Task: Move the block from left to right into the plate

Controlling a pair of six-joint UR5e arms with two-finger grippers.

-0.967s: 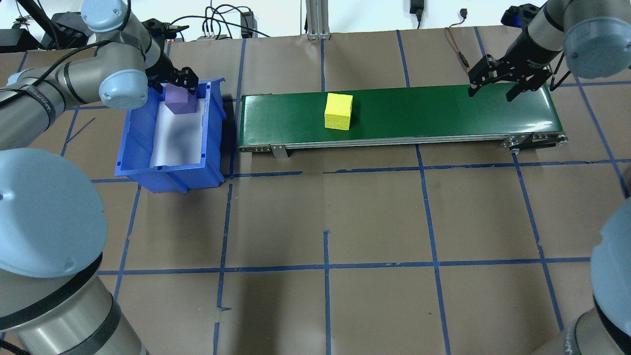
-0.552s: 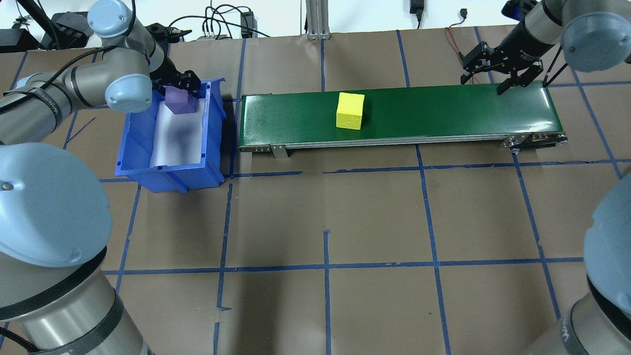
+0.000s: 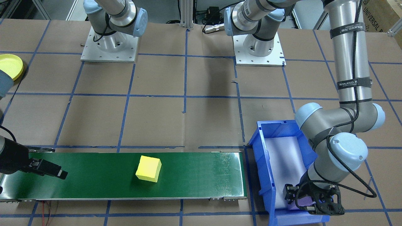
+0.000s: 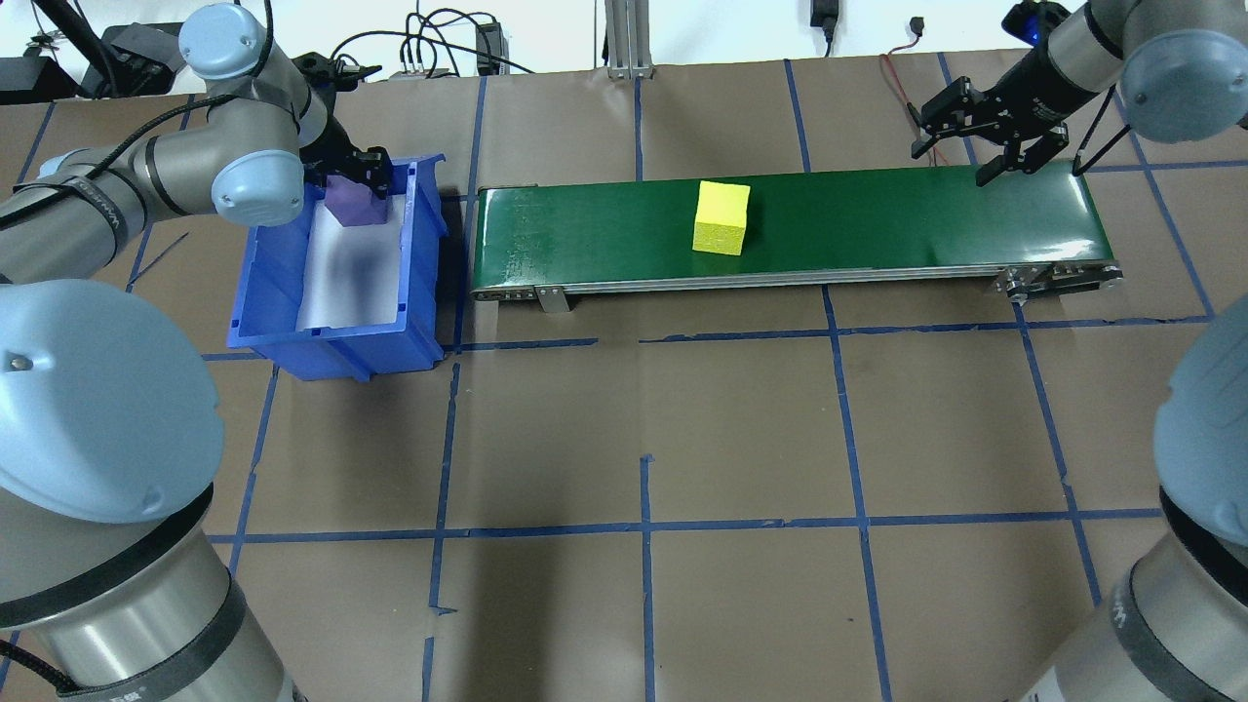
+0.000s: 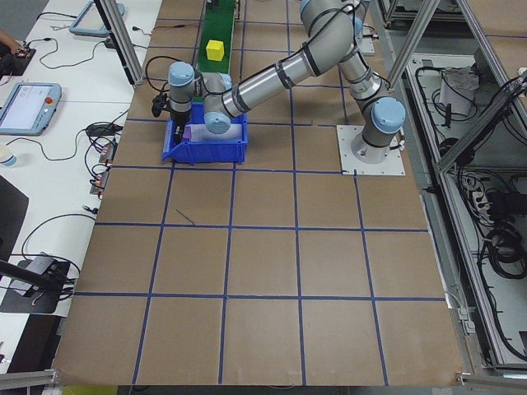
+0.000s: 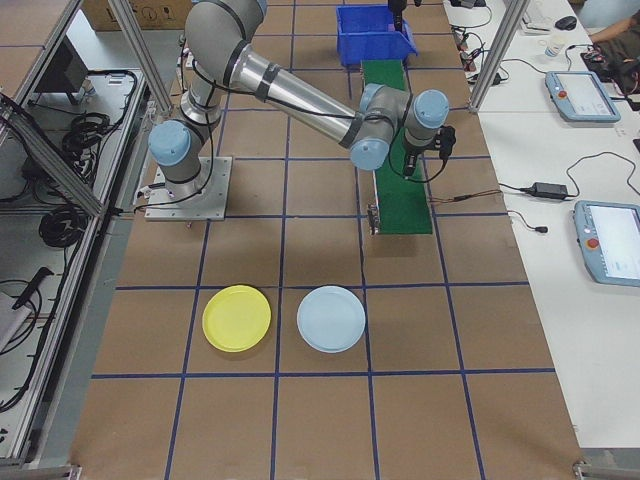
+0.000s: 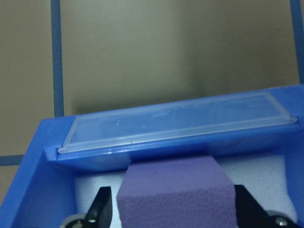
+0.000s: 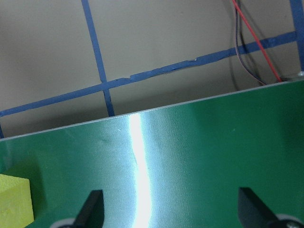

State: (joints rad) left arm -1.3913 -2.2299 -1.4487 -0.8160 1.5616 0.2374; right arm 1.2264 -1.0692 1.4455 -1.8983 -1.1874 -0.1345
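Two blocks are in play: a yellow block (image 4: 721,217) sits mid-length on the green conveyor belt (image 4: 877,219), and a purple block (image 7: 176,192) sits at the far end of the blue bin (image 4: 263,292), between the fingers of the left claw (image 7: 173,209), though whether they grip it cannot be told. The right claw (image 4: 967,144) hangs wide open and empty over the belt's right end. It should lower to block height, straddle the yellow block squarely, then close. The yellow plate (image 6: 237,318) lies well apart, beside a pale blue plate (image 6: 331,319).

overhead and front-facing views face each other, sharing the green conveyor (image 4: 790,229); wrist views sit close, perhaps blurred.
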